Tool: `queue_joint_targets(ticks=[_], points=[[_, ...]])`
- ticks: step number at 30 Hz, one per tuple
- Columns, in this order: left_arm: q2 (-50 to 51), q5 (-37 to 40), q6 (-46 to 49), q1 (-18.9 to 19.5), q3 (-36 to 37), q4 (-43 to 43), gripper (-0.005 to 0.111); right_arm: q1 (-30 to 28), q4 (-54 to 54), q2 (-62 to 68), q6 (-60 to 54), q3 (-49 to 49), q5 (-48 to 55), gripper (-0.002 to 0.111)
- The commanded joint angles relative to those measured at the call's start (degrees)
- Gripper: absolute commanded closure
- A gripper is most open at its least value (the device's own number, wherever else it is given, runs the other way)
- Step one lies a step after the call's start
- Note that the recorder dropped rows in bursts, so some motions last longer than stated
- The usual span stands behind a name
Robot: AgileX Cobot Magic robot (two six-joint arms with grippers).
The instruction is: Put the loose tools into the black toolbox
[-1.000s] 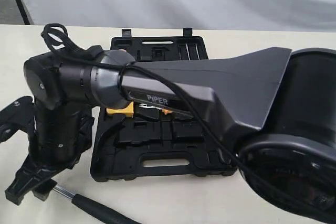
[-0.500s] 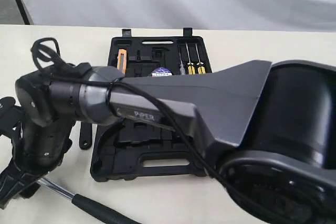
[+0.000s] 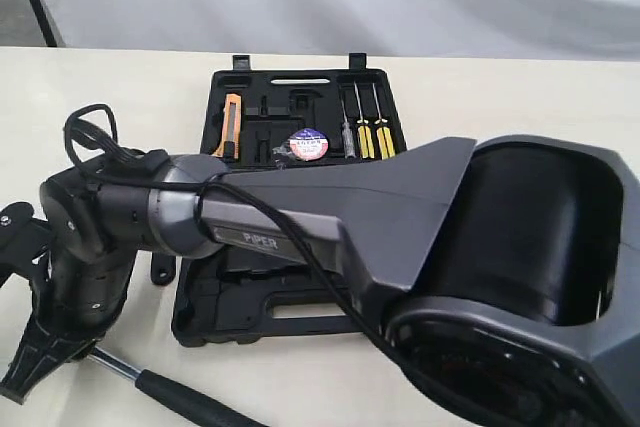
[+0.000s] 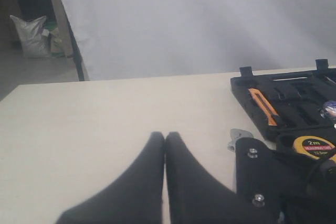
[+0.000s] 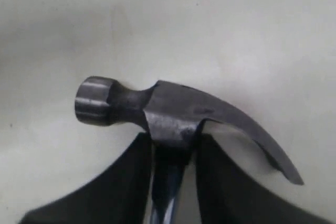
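right hand (image 5: 173,140) is down on the claw hammer (image 5: 173,111) – fingers (image 5: 126,182) narrowed in on either side of the steel neck just under the head, closing on it. the head lies on its side on the pale tabletop (image 5: 236,35), striking face one way, curved claw sweeping off the other.

from the exterior camera my right arm reaches across to the left side. the hammer's black grip (image 3: 190,402) runs out along the near edge of the tabletop, with the bare shaft going up into the hand. so the hammer is outside the case, down on the tabletop, in front of the black toolbox (image 3: 300,319) and off toward its left corner.

the toolbox lies open and flat, both halves up, slot handle toward the near side. in the far half sit an orange utility knife (image 3: 231,119), the tape roll (image 3: 308,146) with its white-purple label, and a few yellow-handled screwdrivers (image 3: 366,132).

left hand (image 4: 165,141) – fingers pressed together, nothing between them, hovering over bare tabletop well clear of the case. past it i see the silver jaw of the adjustable wrench (image 4: 235,139), just beside the toolbox's edge, and a yellow tape measure (image 4: 313,147) in the case, partly hidden by my right arm.
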Motion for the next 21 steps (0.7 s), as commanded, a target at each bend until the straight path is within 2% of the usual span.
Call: queue_joint_targets(ticks=[1, 5, 10, 15, 21], points=[[-0.5, -1.0, -0.6, 0.2, 0.5, -0.8, 0.105, -0.2, -1.4, 0.8, -0.4, 0.2, 0.8, 0.106], [-0.5, -1.0, -0.6, 0.2, 0.5, -0.8, 0.105, -0.2, -1.4, -3.0, -0.4, 0.2, 2.6, 0.109], [-0.5, -1.0, -0.6, 0.2, 0.5, -0.8, 0.105, -0.9, -3.4, -10.2, -0.4, 0.2, 11.1, 0.109], [-0.5, -1.0, -0.6, 0.2, 0.5, -0.8, 0.105, -5.7, -7.8, -15.9, -0.1, 0.2, 22.5, 0.109], [-0.5, -1.0, -0.6, 0.2, 0.5, -0.8, 0.105, -9.6, -7.6, -16.0, -0.3, 1.4, 24.4, 0.109]])
